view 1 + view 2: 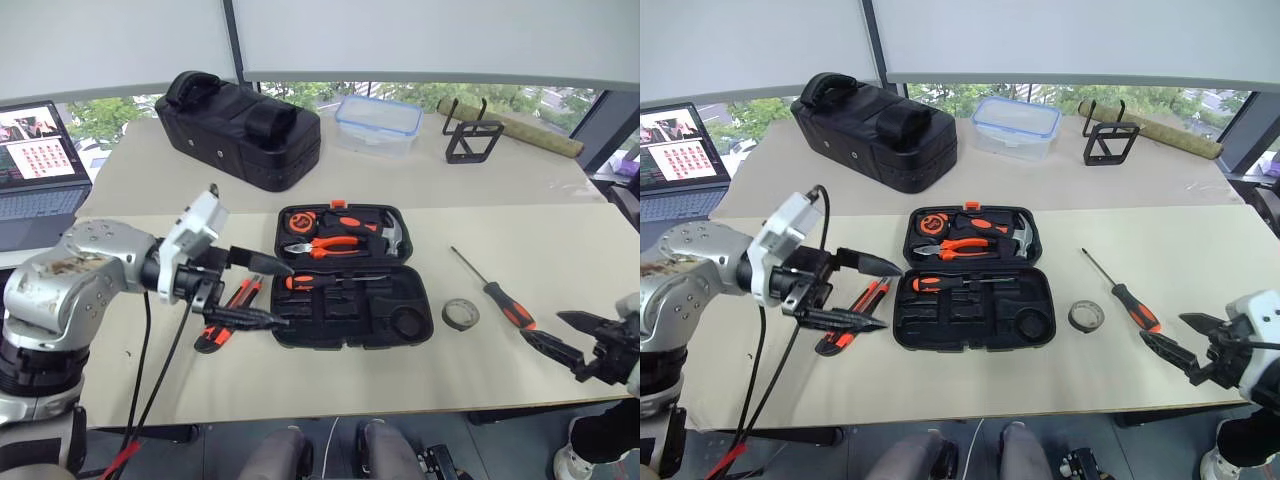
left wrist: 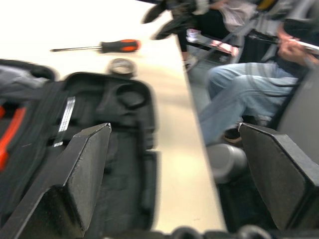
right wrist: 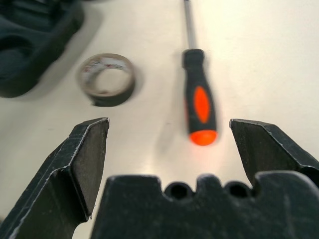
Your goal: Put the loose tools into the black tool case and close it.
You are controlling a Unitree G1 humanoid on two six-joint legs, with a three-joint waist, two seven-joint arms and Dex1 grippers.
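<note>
Tool case: the black tool case [image 1: 352,275] lies open flat in the middle of the near table, lid half at 12 o'clock, tray half at 6.
Inside the case: orange-handled pliers [image 1: 322,247], a hammer [image 1: 392,234] and a round orange thing up in the lid (tape measure, I think), plus one black-and-orange screwdriver [image 1: 325,282] lying along the hinge line. The tray recesses in front look bare, including the round one at the tray's 4 o'clock corner.
Tape roll: the small dark tape roll [image 1: 460,314] sits on the table just off the case's 4 o'clock corner, near it but not touching.
Loose screwdriver: the second black-and-orange screwdriver [image 1: 495,292] lies at 3 o'clock of the case, just past the tape, shaft pointing away toward 11.
Utility knife: the orange-black utility knife [image 1: 228,312] is on the table at the case's 8 o'clock, right beside the edge.
Left gripper: the left gripper [image 1: 262,291] hangs over the case's 9 o'clock edge, fingers spread wide, nothing between them.
Right gripper: the right gripper [image 1: 567,342] is low at the table's 4 o'clock side, fingers wide apart and empty, aimed at the loose screwdriver's handle.
Background: black fabric bag [image 1: 238,128], clear blue-rimmed box [image 1: 377,123] and a laptop [image 1: 38,170] on the far table.
</note>
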